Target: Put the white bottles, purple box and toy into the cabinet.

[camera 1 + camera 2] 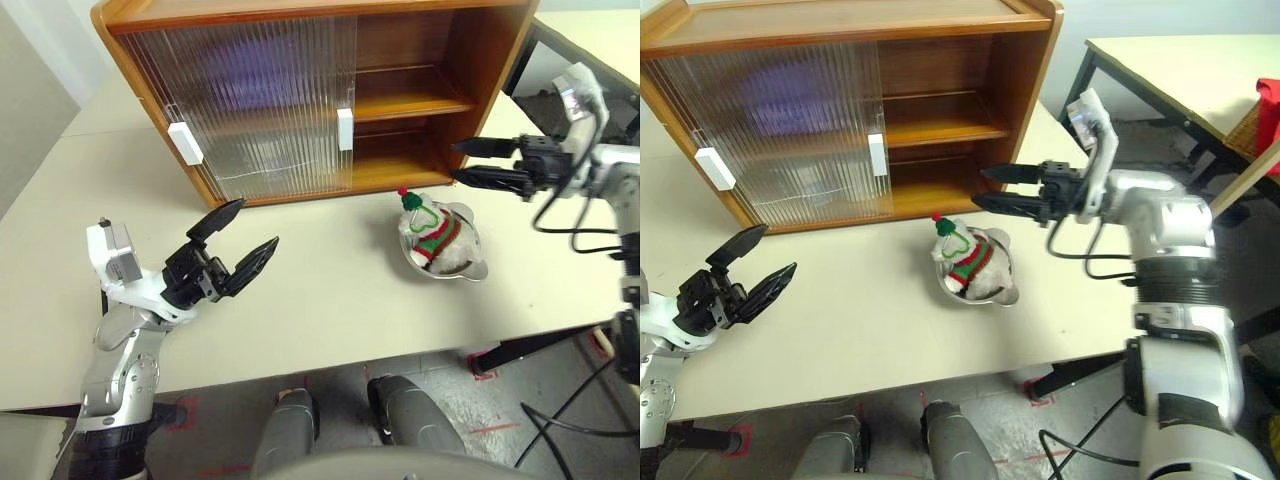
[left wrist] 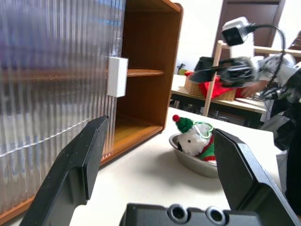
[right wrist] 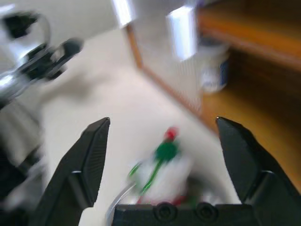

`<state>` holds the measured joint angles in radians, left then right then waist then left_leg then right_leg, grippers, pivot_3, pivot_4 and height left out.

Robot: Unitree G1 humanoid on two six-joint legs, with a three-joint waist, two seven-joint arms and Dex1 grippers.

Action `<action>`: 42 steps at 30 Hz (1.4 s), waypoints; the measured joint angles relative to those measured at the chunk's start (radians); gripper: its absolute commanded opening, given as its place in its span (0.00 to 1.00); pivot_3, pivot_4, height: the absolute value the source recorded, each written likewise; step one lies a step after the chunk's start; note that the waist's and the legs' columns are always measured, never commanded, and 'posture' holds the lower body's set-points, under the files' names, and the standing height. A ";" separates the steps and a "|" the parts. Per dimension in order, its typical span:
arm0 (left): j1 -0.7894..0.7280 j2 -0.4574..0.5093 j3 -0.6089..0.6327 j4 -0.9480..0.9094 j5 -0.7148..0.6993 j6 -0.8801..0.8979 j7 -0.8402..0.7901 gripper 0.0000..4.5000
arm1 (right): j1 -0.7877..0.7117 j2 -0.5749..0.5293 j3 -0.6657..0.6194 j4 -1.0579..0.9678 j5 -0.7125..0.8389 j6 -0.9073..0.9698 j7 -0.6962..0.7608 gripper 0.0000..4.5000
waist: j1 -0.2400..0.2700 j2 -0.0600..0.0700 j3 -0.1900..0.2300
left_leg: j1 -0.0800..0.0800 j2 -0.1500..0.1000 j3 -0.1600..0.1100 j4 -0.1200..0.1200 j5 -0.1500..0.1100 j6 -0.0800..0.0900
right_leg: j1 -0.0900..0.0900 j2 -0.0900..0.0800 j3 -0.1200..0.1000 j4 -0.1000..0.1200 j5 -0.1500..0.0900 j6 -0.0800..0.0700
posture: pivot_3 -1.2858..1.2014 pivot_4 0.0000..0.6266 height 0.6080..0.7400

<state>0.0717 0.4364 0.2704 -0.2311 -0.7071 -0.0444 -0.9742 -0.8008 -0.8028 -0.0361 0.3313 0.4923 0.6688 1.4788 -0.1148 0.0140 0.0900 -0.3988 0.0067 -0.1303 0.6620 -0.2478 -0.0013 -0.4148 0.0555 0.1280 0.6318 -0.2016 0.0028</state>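
The toy (image 1: 428, 232), a white plush in a striped sweater and green hat, lies in a steel bowl (image 1: 472, 266) on the table in front of the cabinet (image 1: 500, 60). Both ribbed doors (image 1: 250, 100) are slid to the left, so the right half stands open with bare shelves. A blurred purple shape, the purple box (image 1: 255, 75), shows through the doors on the upper shelf. One white bottle (image 3: 212, 70) stands on the lower shelf behind the door edge. My right gripper (image 1: 458, 162) hangs open and empty just above and right of the toy. My left gripper (image 1: 257, 222) is open and empty at the front left.
A second table (image 1: 1180, 60) stands to the right with a basket holding red cloth (image 1: 1265, 110). Cables (image 1: 560, 215) hang from my right arm. The table's front edge (image 1: 330, 365) runs close below my left gripper.
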 measured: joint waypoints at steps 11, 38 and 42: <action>-0.005 0.000 0.000 0.000 -0.001 0.001 -0.001 1.00 | 0.090 -0.097 0.135 -0.221 0.014 0.228 -0.015 0.99 | -0.007 -0.002 0.002 | 0.009 0.000 -0.003 0.000 -0.001 -0.001 | 0.008 0.000 0.001 0.000 -0.003 0.002 | 0.44 0.19 1.00; -0.006 0.000 0.000 0.000 -0.001 0.006 -0.001 1.00 | 0.160 0.031 0.209 -0.242 -0.115 0.093 -0.193 0.53 | 0.000 -0.002 0.003 | -0.001 0.000 -0.003 -0.002 -0.003 -0.001 | -0.001 -0.001 0.001 0.000 -0.006 0.003 | 0.44 0.18 1.00; -0.006 0.000 0.000 0.000 -0.001 0.006 -0.001 1.00 | 0.160 0.035 0.213 -0.242 -0.119 0.084 -0.193 0.19 | 0.001 -0.002 0.003 | -0.001 0.000 -0.003 -0.002 -0.003 -0.001 | -0.001 -0.001 0.001 0.000 -0.006 0.003 | 0.44 0.18 1.00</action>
<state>0.0652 0.4368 0.2704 -0.2312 -0.7081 -0.0379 -0.9749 -0.6412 -0.7674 0.1767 0.0895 0.3729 0.7526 1.2855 -0.1137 0.0119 0.0926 -0.3995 0.0071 -0.1331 0.6600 -0.2509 -0.0023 -0.4162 0.0548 0.1289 0.6319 -0.2080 0.0060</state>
